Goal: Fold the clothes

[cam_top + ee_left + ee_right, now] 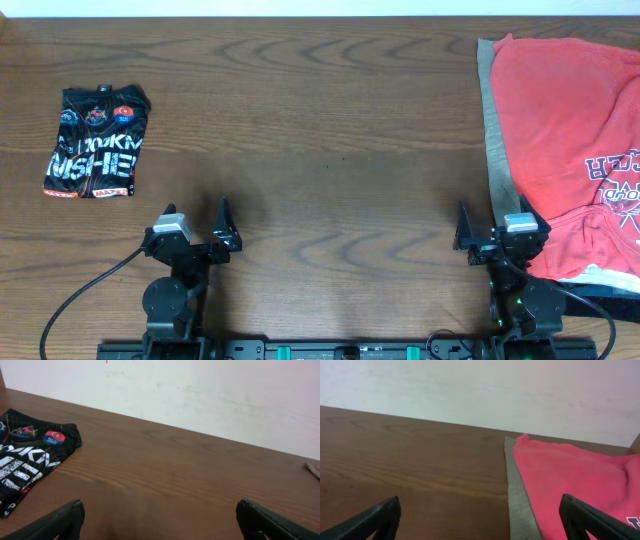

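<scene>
1. A dark brown wood-grain worktop (330,120) carries everything. The coral-red T-shirt serves as the landmark here.
2. The large coral-red short-sleeved cotton T-shirt (560,130) lies spread and rumpled at the worktop's right end. The frame edge cuts it off. Part of its navy-and-white chest lettering shows, upside down from overhead.
3. A plain khaki-beige garment (492,130) lies under the red T-shirt. It shows as a long strip along the shirt's left edge.
4. A black, roughly folded jersey with white lettering and small coloured badges (97,155) lies far to the left of the red T-shirt, well apart from it.
5. The right gripper (497,228) sits just beside the red T-shirt's near-left corner. Its fingers are spread wide with nothing between them. Whether it touches the cloth cannot be told.
6. The left gripper (195,225) sits well to the left of the red T-shirt, near the black jersey. Its fingers are spread wide and empty over bare wood.
</scene>
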`<control>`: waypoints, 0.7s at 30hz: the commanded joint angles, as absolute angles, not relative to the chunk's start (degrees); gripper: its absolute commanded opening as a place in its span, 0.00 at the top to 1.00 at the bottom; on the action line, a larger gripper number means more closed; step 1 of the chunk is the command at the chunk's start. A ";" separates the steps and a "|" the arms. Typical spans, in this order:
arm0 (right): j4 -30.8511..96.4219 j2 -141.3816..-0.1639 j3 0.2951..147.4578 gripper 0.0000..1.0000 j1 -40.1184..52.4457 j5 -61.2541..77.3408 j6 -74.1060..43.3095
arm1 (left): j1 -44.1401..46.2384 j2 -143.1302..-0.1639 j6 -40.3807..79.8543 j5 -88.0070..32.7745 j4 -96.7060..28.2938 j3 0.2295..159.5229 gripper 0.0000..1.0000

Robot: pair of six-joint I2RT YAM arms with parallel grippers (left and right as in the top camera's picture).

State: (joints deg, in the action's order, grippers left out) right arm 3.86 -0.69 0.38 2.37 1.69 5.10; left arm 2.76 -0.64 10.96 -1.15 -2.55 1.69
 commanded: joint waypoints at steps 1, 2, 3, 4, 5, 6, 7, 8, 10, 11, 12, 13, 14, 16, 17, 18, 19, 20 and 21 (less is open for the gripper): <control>4.08 -0.49 0.32 0.01 2.11 1.96 5.87 | 2.57 -0.23 11.42 -0.97 -3.97 0.27 0.02; 4.08 -0.49 0.32 0.01 2.11 1.96 5.87 | 2.57 -0.23 11.42 -0.89 -3.55 0.27 0.02; 4.08 -0.49 0.32 0.01 2.11 1.98 5.85 | 2.57 -0.23 11.42 -0.89 -3.27 0.27 0.02; 4.10 -0.49 0.32 0.01 2.11 2.00 5.85 | 2.57 -0.23 11.42 -0.89 -3.40 0.27 0.02; 4.10 -0.49 0.32 0.01 2.11 2.02 5.80 | 2.57 -0.25 11.42 -0.91 -3.79 0.27 0.02; 4.12 -0.49 0.32 0.01 2.11 2.00 4.86 | 2.59 -0.25 11.44 -1.08 -4.01 0.27 0.02; 4.05 -0.49 0.32 0.01 2.11 1.96 3.90 | 2.59 -0.30 11.46 -1.39 -3.99 0.27 0.02; 2.66 -0.49 0.32 0.01 2.11 2.11 2.98 | 2.59 -0.30 11.44 -2.04 -3.99 0.34 0.02; 2.11 -0.49 0.32 0.01 2.11 3.22 0.86 | 2.59 -0.38 11.44 -2.63 -4.03 0.51 0.02; 2.22 -0.49 0.32 0.01 2.11 3.38 0.84 | 2.59 -0.54 11.42 -3.07 -4.16 0.69 0.02; 2.46 -0.49 0.32 0.01 2.11 3.49 0.84 | 2.57 -0.80 11.42 -3.51 -4.25 0.99 0.02; 2.76 -0.49 0.38 0.01 2.11 3.46 0.82 | 2.59 -1.26 11.44 -3.53 -4.25 1.50 0.02; 3.05 -0.49 0.58 0.01 2.11 3.46 0.84 | 2.59 -1.80 11.42 -3.70 -4.23 2.04 0.02; 3.95 -0.56 1.48 0.01 2.09 3.42 0.86 | 2.59 -3.31 11.42 -3.70 -4.23 3.53 0.02; 4.36 -0.67 2.00 0.01 2.09 3.31 0.89 | 2.59 -4.54 11.42 -3.95 -4.29 4.60 0.02; 4.97 -0.99 2.70 0.01 2.09 3.18 0.89 | 2.59 -5.82 11.44 -4.23 -4.56 5.67 0.02; 5.58 -1.39 3.38 0.01 2.09 3.11 0.89 | 2.59 -7.25 11.44 -4.51 -5.34 6.98 0.02; 6.42 -2.02 4.29 0.01 2.09 3.01 0.89 | 2.59 -9.08 11.44 -4.60 -6.61 8.69 0.02; 7.18 -2.79 5.15 0.01 2.09 3.01 0.89 | 2.59 -10.81 11.44 -4.60 -7.86 10.24 0.02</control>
